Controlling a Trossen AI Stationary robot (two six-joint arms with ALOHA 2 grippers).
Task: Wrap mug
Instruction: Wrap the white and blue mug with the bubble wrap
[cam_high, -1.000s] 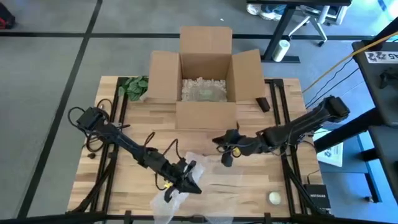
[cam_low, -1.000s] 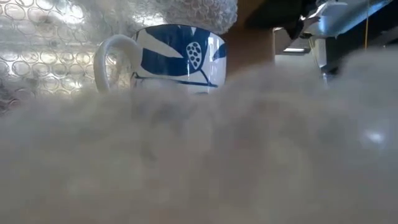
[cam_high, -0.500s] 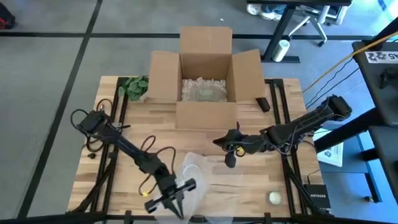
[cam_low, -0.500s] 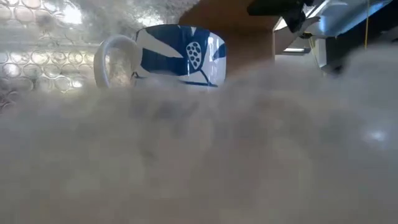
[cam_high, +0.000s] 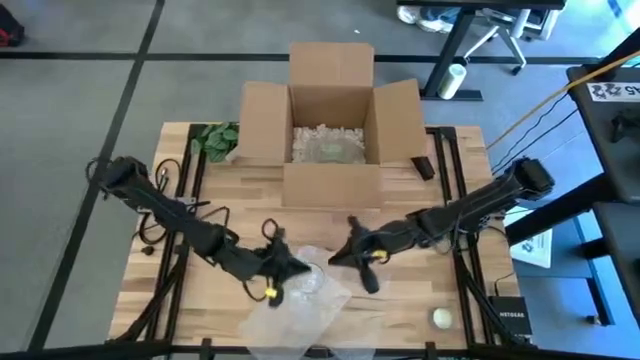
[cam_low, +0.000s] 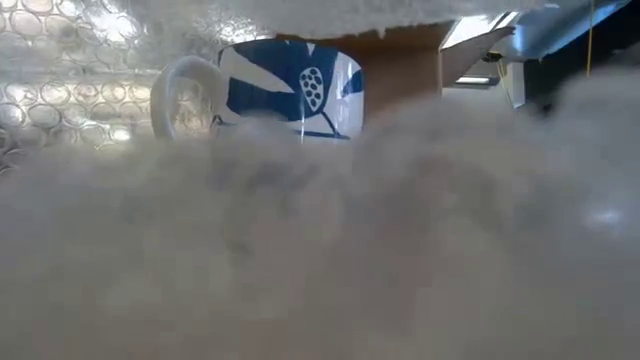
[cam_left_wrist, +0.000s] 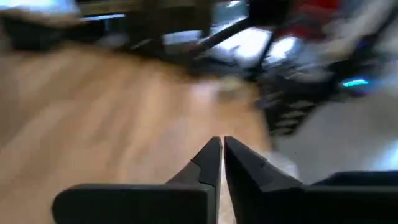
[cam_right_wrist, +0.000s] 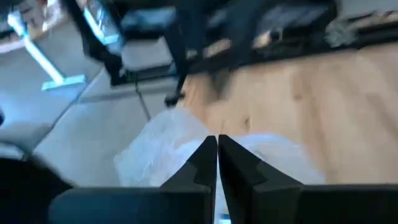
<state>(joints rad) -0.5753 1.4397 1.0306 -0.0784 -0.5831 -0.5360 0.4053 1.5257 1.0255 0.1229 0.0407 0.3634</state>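
Left gripper (cam_high: 283, 268): fingers pressed together in the left wrist view (cam_left_wrist: 219, 163), nothing visibly pinched between them; sits at the left edge of the bubble wrap (cam_high: 310, 295).
Right gripper (cam_high: 345, 253): fingers also closed together in its wrist view (cam_right_wrist: 216, 163), no clear pinch on anything; hangs just off the wrap's far-right edge.
Mug (cam_low: 270, 88): white with blue pattern, upright, handle pointing left in the low view; bubble wrap behind it and a blurred fold of wrap in front. Not distinguishable from above, buried in the wrap near the front middle of the worktop (cam_high: 240, 200).
Key relation: wrap and mug lie between the two grippers, left gripper touching or nearly touching the sheet, right gripper close beside it. My read is that the left is nearer.
Arm pose: both arms stretched low and inward from the outer worktop corners, converging on the wrap.
Box (cam_high: 330, 120): open cardboard, filler inside, at the back of the worktop, well apart from the wrap.
Judgement: wrapping partly done, mug side still exposed. Next fold needs a gripper to open and take a sheet edge.
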